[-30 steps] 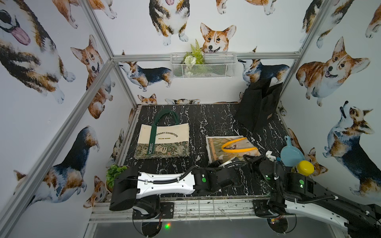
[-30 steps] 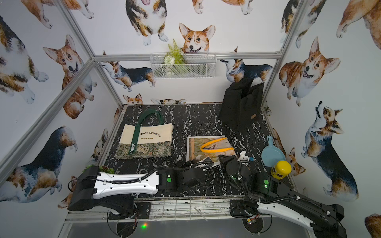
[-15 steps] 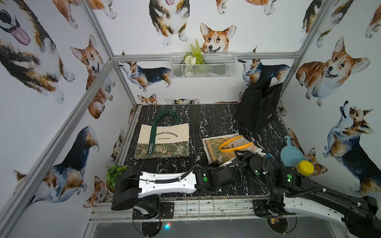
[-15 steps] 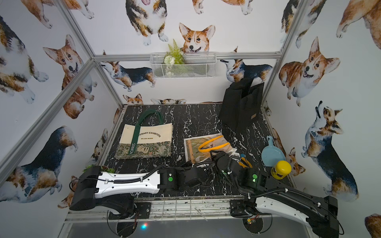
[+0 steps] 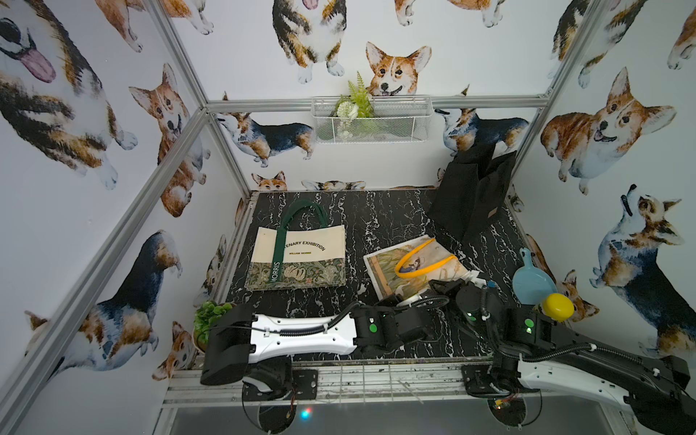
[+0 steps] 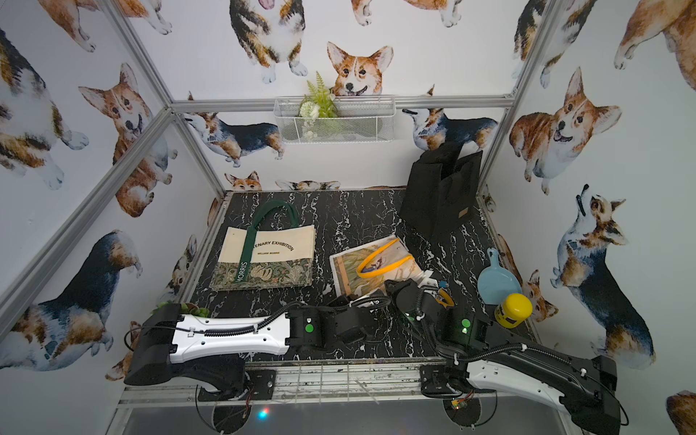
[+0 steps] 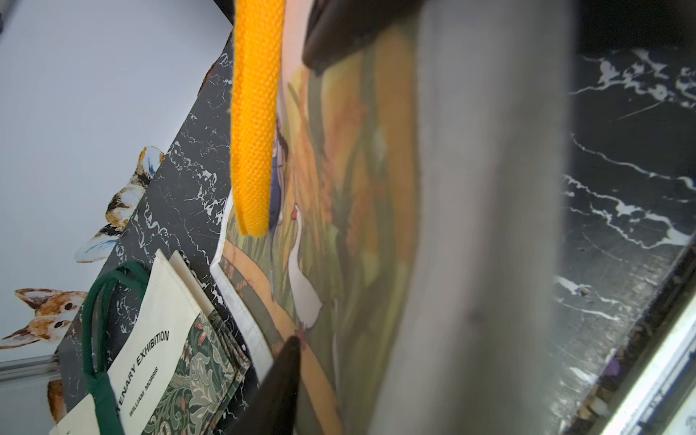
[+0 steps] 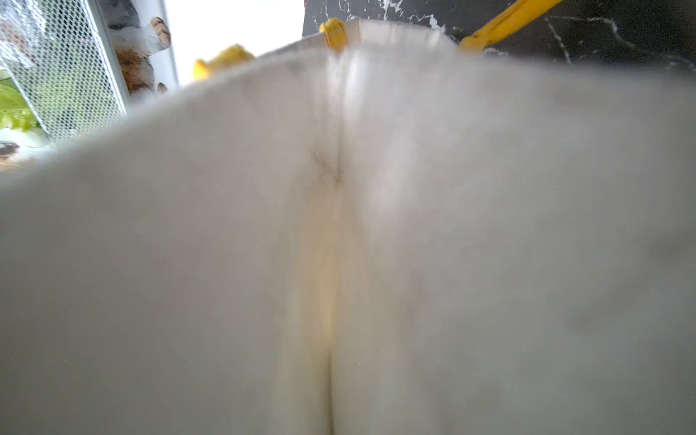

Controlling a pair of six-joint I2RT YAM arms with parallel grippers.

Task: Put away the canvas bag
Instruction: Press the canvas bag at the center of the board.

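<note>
The cream tote bag reads "…TENARY EXHIBITION" in an arc, with "WILLIAM MORRIS" in small capitals beneath; both lines are also legible in the left wrist view. Its green strap carries "MORRIS" lengthwise in pale letters. The yellow-capped jar has a label too small to read.

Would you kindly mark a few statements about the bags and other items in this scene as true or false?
1. The cream bag with green handles lies flat on the table. True.
2. The black bag lies flat next to it. False: it stands upright in the far right corner.
3. The yellow-handled bag sits between the cream bag and the blue scoop. True.
4. The wire basket on the back wall is empty. False: it holds a green plant.
5. The yellow-lidded bottle stands at the table's left edge. False: it stands at the right edge, by the scoop.
</note>
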